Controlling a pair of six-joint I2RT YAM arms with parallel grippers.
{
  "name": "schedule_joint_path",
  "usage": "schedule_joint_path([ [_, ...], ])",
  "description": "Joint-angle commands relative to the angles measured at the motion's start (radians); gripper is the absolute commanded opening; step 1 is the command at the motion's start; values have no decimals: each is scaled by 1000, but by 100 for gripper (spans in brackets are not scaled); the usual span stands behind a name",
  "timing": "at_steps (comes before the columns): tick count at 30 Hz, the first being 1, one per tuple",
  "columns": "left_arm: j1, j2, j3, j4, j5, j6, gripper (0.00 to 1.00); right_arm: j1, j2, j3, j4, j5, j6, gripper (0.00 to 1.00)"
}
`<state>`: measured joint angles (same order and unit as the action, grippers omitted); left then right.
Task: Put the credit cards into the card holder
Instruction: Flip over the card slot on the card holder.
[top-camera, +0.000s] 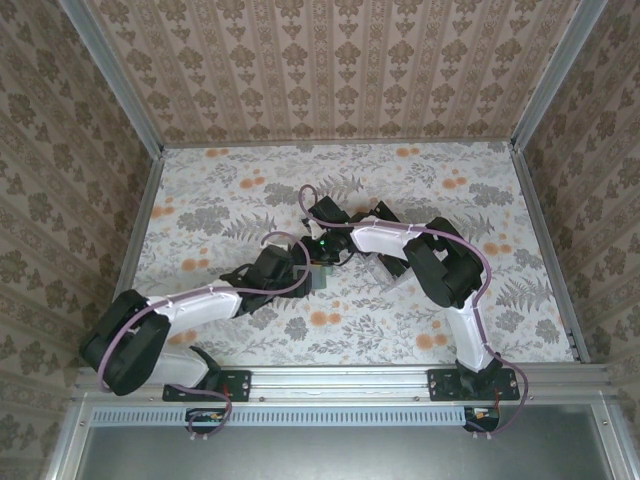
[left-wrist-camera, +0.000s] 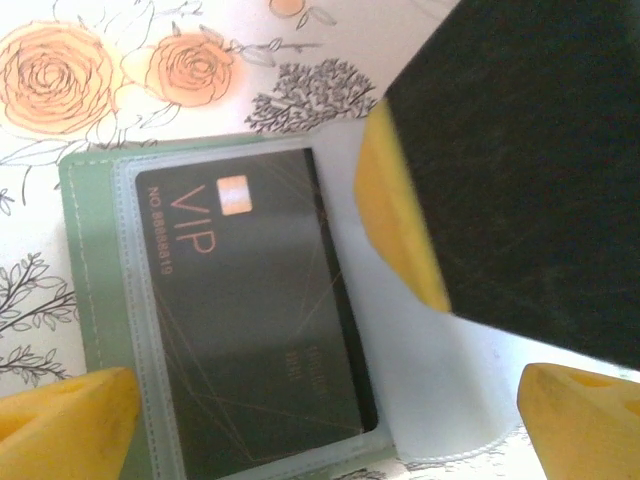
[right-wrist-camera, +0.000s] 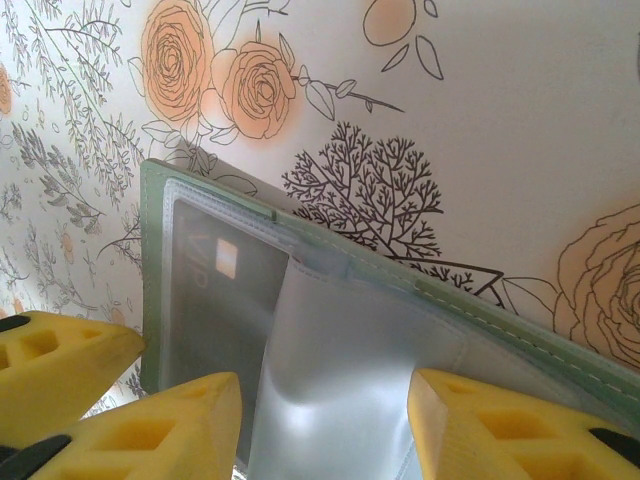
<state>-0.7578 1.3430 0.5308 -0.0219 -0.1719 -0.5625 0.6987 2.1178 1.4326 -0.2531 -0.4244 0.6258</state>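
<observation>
Mid-insertion: one card (left-wrist-camera: 255, 320) in card holder (left-wrist-camera: 85, 260). L tool (left-wrist-camera: 325, 425) wide apart; R tool (right-wrist-camera: 325, 440) astride clear sleeve (right-wrist-camera: 340, 350), can't tell if clamped. Next: slot another card.

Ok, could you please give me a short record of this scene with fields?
card holder: lying open on the floral table
credit card: one, dark, tucked in a clear pocket
left pincer: open wide over the holder
right pincer: fingers apart, a clear flap between them; grip unclear
</observation>
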Motion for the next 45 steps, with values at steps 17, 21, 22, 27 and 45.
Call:
schedule_joint_path([
  [17, -1, 59, -38, -16, -89, -46, 100, -1, -126, -81, -16, 24, 45, 51],
  [21, -2, 59, -47, -9, -91, -52, 100, 0, -140, -110, -11, 37, 48, 51],
  [22, -1, 59, -48, -8, -92, -52, 100, -1, -139, -117, -5, 38, 53, 51],
  [27, 0, 59, -52, -4, -91, -54, 100, -1, -142, -145, 12, 36, 66, 51],
  [45, 4, 29, -57, -5, -82, -54, 100, 7, -70, -122, 39, 6, 91, 51],
])
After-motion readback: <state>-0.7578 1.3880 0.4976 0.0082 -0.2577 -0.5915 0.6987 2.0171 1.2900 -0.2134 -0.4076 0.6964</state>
